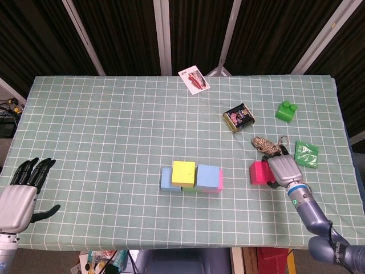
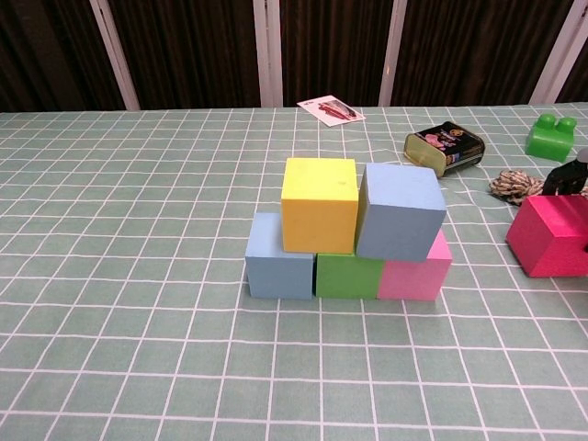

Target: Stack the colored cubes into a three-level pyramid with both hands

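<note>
Your right hand (image 1: 283, 169) sits at the right of the head view, against the right side of the red cube (image 1: 259, 172). Fingers curl down around the cube's far side, but I can't tell whether it's really gripped or just touched. In the chest view only dark fingertips (image 2: 562, 178) show at the right edge, behind the cube's top.

Your left hand (image 1: 20, 194) is at the lower left of the head view, at the table's left edge, fingers spread, holding nothing. It's well apart from the stack.

Stack is in the lower middle of the frame. Bottom row, left to right in the chest view: light blue cube (image 2: 278, 265), green cube (image 2: 348, 276), pink cube (image 2: 418, 267), all touching. Second level: yellow cube (image 2: 319, 204) and a second blue cube (image 2: 400, 212), side by side; the blue one is turned slightly. Nothing on the third level yet. The red cube rests on the green checked tablecloth (image 1: 114, 125), well to the right of the stack.

Clutter in the upper right of the head view: a coil of rope (image 1: 267, 145) just behind your right hand, a green packet (image 1: 305, 154), a small tin (image 1: 238, 117), a green toy brick (image 1: 286, 111), and a card (image 1: 194, 79) near the far edge.
</note>
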You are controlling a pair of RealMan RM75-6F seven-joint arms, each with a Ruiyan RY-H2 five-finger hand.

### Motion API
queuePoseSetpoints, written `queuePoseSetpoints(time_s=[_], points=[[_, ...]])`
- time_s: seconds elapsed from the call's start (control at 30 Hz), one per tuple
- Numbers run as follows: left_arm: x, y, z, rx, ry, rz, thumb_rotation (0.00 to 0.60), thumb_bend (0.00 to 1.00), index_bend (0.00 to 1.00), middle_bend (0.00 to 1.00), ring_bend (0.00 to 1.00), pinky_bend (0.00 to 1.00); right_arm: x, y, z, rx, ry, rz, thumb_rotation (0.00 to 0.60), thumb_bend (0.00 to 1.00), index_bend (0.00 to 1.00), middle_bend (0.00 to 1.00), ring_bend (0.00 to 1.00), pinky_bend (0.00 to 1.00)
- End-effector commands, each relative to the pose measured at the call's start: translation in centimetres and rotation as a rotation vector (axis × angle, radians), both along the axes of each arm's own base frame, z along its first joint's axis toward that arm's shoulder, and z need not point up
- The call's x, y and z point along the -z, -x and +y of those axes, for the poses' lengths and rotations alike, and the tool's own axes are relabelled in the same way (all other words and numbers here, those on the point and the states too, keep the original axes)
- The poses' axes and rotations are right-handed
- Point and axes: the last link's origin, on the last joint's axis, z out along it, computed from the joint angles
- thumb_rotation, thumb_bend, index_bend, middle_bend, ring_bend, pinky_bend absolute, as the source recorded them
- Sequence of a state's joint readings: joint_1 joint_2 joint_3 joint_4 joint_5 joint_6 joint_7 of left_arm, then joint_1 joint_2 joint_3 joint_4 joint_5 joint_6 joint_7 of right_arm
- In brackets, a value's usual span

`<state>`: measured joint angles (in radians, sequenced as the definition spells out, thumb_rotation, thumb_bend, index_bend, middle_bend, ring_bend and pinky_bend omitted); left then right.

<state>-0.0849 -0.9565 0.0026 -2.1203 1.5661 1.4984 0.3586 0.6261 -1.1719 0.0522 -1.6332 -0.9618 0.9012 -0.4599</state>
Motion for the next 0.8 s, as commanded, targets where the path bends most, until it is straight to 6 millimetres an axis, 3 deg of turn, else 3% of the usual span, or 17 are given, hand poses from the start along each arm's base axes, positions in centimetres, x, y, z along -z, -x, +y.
queuePoseSetpoints(time_s=[0.03,0.23,0.4,0.8], points=[[0.0,0.0,0.0,0.000,0.002,-0.002,0.600,0.06,0.00,0.06,0.00,0.00,-0.5,-0.3,0.0,-0.015,0.019,-0.017,0.600,0.33,0.43,0.49,0.28,0.09],[0.0,-0.2,-0.1,0.006,0.004,-0.007,0.600,0.06,0.00,0.06,0.00,0.00,-1.7,-0.8,-0.1,-0.031,0.040,-0.034,0.600,0.33,0.43,0.49,0.28,0.09],[0.0,-0.1,-0.1,0.004,0.003,-0.004,0.600,0.07,0.00,0.06,0.00,0.00,-4.2,-1.9,-1.0,-0.052,0.090,-0.034,0.600,0.33,0.43,0.49,0.28,0.09],[-0.4,-0.1,-0.2,-0.002,0.012,0.021,0.600,0.07,0.00,0.06,0.00,0.00,-11.8,-8.7,-2.6,-0.139,0.185,-0.067,0.600,0.33,0.43,0.49,0.28,0.09]])
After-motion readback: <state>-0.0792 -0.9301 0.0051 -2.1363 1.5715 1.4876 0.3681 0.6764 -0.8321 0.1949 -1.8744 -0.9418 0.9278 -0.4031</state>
